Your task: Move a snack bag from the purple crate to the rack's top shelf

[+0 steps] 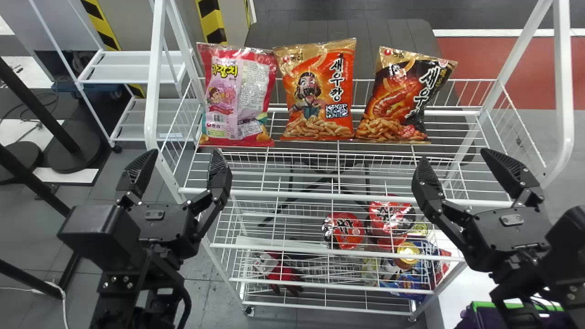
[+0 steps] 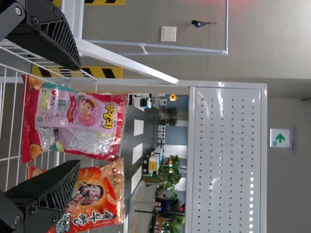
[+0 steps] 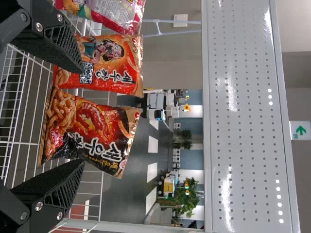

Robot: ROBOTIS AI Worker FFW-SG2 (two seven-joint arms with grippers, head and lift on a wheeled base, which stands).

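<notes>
Snack bag (image 1: 402, 103), likely the dark one, stands on the rack's upper wire shelf (image 1: 320, 196): light, slippery, crushable, best held gently by its sides. Left pincer (image 1: 183, 152) and right pincer (image 1: 454, 155) are spread; purple crate (image 1: 488, 319) sits low, right.

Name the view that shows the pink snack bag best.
The head view: the pink snack bag appears whole, upright and unobstructed there. The left wrist view shows its face, but sideways; the right wrist view shows part of it, cut off by the picture's edge.
</notes>
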